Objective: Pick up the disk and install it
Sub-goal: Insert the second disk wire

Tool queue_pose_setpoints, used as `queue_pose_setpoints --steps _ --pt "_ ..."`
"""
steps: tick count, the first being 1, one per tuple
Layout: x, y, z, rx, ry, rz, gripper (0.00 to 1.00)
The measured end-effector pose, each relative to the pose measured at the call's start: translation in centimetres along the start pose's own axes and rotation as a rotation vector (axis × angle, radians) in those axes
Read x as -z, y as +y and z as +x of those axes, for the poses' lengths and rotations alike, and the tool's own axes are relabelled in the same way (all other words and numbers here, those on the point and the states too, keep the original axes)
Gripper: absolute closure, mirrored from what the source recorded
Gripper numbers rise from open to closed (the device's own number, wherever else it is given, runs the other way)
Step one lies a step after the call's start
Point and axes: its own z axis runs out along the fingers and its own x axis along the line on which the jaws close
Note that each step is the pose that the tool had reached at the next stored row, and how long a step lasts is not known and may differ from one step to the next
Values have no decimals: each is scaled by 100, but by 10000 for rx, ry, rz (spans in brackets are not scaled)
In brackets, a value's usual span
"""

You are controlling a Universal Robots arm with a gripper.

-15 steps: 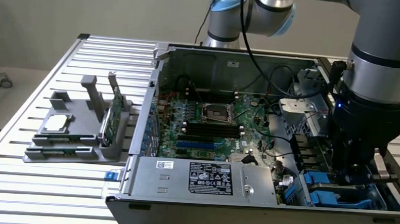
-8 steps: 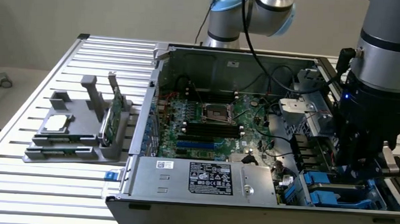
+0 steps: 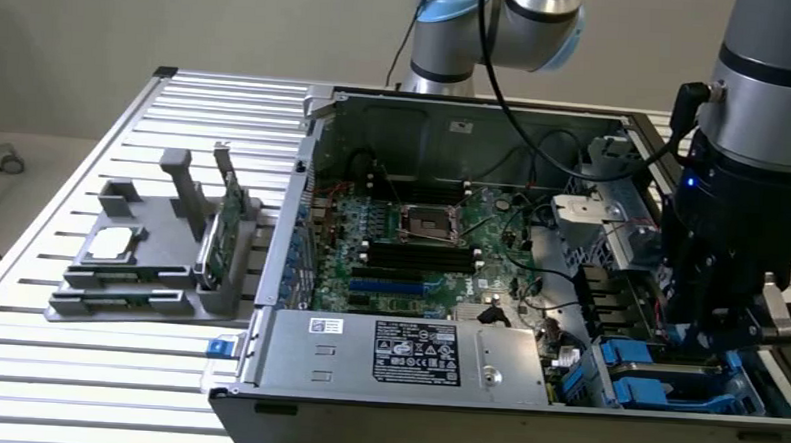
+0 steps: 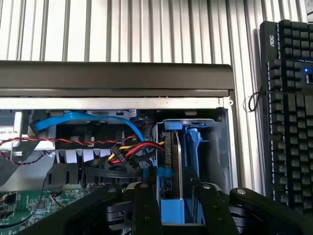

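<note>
The disk (image 4: 182, 155) stands on edge in the drive bay at the corner of the open computer case (image 3: 360, 420). Its grey body is framed by the bright blue carrier. My gripper (image 4: 177, 192) reaches down into that bay, one black finger (image 4: 146, 205) on each side of the blue carrier, not yet shut on it. In the exterior view my gripper (image 3: 714, 341) hangs low over the bay at the case's near end on the exterior view's right, with blue carrier parts (image 3: 643, 377) just beneath it.
Red, yellow and black cables (image 4: 132, 152) and a blue cable (image 4: 73, 117) crowd the space beside the bay. A black keyboard (image 4: 288, 112) lies outside the case wall. A grey fixture (image 3: 154, 261) holding a small chip and a green card stands on the exterior view's left.
</note>
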Motion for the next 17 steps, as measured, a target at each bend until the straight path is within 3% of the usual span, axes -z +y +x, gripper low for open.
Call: queue_pose_setpoints --steps 3,6,8,9,10,17 --pt "10 1 -2 2 -2 0 64" --pt "16 -3 -5 0 -1 1 72" --pt "20 -18 -14 0 -2 1 84" --pt "24 -35 -22 1 -1 1 84" --pt "30 -65 -33 1 0 0 89" --pt "89 -322 -99 1 5 -5 89"
